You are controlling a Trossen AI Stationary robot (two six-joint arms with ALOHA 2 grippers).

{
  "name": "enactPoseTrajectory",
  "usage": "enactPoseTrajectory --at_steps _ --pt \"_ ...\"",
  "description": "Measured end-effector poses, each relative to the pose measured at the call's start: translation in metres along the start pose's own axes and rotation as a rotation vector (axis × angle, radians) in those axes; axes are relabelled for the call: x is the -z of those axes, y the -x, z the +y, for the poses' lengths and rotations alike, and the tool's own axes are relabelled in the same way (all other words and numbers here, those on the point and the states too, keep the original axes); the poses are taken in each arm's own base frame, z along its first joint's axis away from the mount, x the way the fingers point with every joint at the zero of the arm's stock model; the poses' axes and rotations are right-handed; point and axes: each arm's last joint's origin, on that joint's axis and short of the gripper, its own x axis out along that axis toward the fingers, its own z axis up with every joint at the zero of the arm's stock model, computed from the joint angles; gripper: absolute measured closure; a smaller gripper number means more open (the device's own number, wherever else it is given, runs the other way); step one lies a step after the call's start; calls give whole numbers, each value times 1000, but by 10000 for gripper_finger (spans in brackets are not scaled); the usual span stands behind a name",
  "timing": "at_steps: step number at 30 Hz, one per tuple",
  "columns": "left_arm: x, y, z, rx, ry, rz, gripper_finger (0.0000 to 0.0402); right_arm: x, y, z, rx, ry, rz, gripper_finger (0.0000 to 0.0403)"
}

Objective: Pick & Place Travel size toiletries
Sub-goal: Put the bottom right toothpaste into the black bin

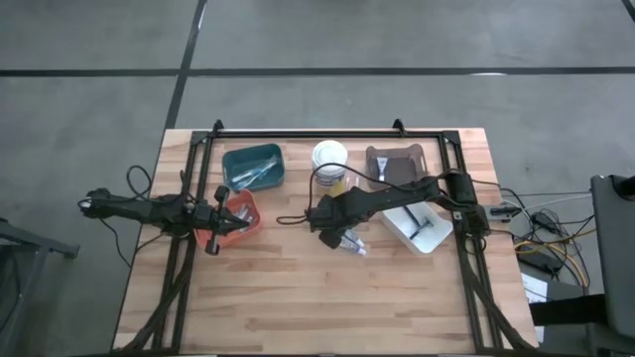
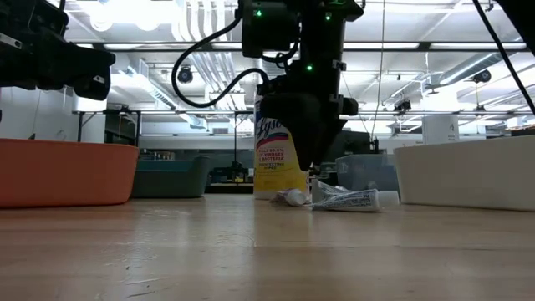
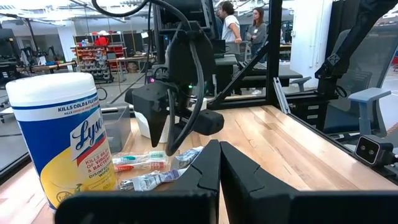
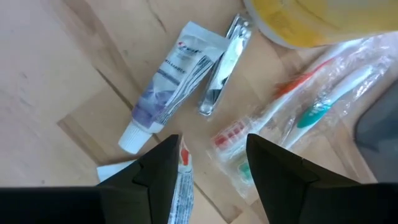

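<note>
White toothpaste tube [image 4: 169,84] lies diagonally, seemingly flat.

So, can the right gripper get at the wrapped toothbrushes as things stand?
Probably yes. The right gripper hangs open just above the wrapped toothbrushes, nothing lies over them, though the toothpaste tube and wipes tub crowd close.

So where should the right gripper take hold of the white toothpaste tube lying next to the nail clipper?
Judging by its pose, across the flat mid-body of the toothpaste tube, from straight above. It lies flat, and the nail clipper crowds one long edge, so the right gripper needs care there.
</note>
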Motion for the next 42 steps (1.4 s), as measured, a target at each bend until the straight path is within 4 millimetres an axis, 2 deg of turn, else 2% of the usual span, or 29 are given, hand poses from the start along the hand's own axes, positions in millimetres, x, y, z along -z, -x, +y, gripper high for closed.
enactPoseTrajectory --at_steps 7,13,23,27,36,42 --pt "0 0 0 0 0 0 394 8 -10 2 -30 10 60 213" --pt "0 0 0 0 0 0 394 15 -30 9 -29 0 116 213" --pt "0 0 0 0 0 0 394 15 -40 16 -67 39 127 216" --pt "0 0 0 0 0 0 394 15 -40 16 -69 49 129 240" --pt "0 0 0 0 0 0 394 15 -41 16 -62 86 128 321" --pt "0 0 0 0 0 1 394 13 -39 15 -65 117 121 349"
